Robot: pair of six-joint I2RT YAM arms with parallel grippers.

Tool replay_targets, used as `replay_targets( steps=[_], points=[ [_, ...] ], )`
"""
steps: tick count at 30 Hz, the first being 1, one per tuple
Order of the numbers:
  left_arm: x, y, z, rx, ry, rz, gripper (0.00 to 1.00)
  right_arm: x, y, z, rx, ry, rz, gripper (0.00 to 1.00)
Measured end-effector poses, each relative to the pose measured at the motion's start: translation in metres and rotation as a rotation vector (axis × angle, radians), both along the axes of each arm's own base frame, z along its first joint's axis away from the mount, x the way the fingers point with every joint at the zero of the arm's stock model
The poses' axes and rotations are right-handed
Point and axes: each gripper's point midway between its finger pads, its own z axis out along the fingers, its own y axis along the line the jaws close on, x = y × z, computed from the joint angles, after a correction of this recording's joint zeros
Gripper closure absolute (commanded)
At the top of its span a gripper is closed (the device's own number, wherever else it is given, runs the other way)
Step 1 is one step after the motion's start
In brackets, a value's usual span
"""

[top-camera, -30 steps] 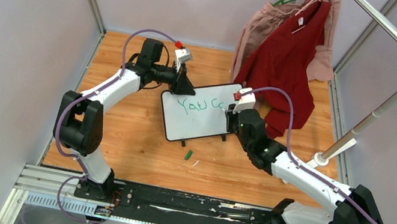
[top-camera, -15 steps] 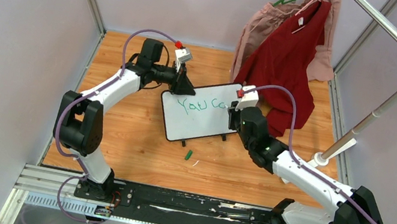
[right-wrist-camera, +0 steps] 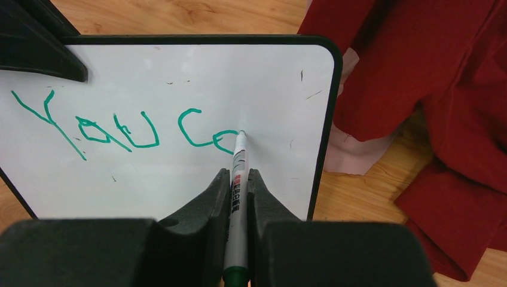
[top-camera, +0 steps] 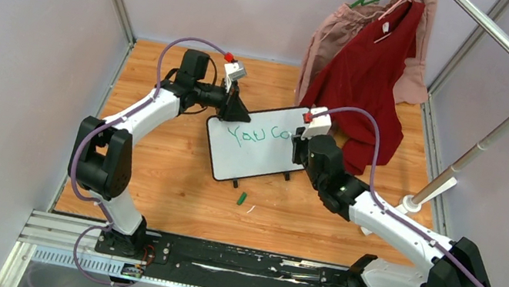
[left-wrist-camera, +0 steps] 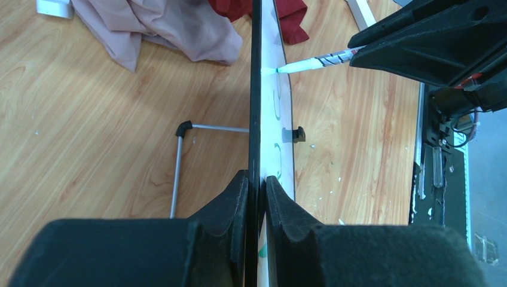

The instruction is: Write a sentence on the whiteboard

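Observation:
The whiteboard (top-camera: 248, 160) stands tilted on the wooden table, black-framed, and appears edge-on in the left wrist view (left-wrist-camera: 256, 89). My left gripper (left-wrist-camera: 257, 179) is shut on its upper left edge, one finger on each face. Green lettering of the sentence (right-wrist-camera: 119, 128) reads "You C", with a partial rounded letter after it. My right gripper (right-wrist-camera: 239, 173) is shut on a white marker (right-wrist-camera: 240, 155). The marker's green tip touches the board at the end of that partial letter. From above, the right gripper (top-camera: 299, 147) sits at the board's right edge.
A green marker cap (top-camera: 243, 198) lies on the table in front of the board. A red garment (top-camera: 368, 77) and a pink one (top-camera: 329, 39) hang from a rack (top-camera: 485, 143) at the back right, reaching the table just behind the board. The board's wire stand (left-wrist-camera: 179, 161) is behind it.
My right wrist has shifted slightly up and to the right along the board with the marker. The left arm and the board have stayed put.

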Motion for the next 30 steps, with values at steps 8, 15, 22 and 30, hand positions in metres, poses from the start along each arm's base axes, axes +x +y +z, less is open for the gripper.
replay_targets(
  steps=[8, 15, 22, 30],
  points=[
    [0.000, 0.000, 0.000, 0.000, 0.001, 0.000, 1.00, 0.000, 0.000, 0.000, 0.000, 0.001, 0.000, 1.00],
    [0.000, 0.000, 0.000, 0.000, 0.002, 0.001, 1.00, -0.002, -0.002, -0.006, -0.014, 0.015, 0.000, 1.00],
    [0.000, 0.000, 0.000, -0.001, 0.002, 0.000, 1.00, -0.005, -0.005, -0.007, -0.017, 0.019, 0.000, 1.00],
    [0.000, 0.000, 0.000, -0.001, 0.003, 0.000, 1.00, -0.009, -0.010, 0.011, 0.015, -0.014, -0.001, 1.00]
  ],
)
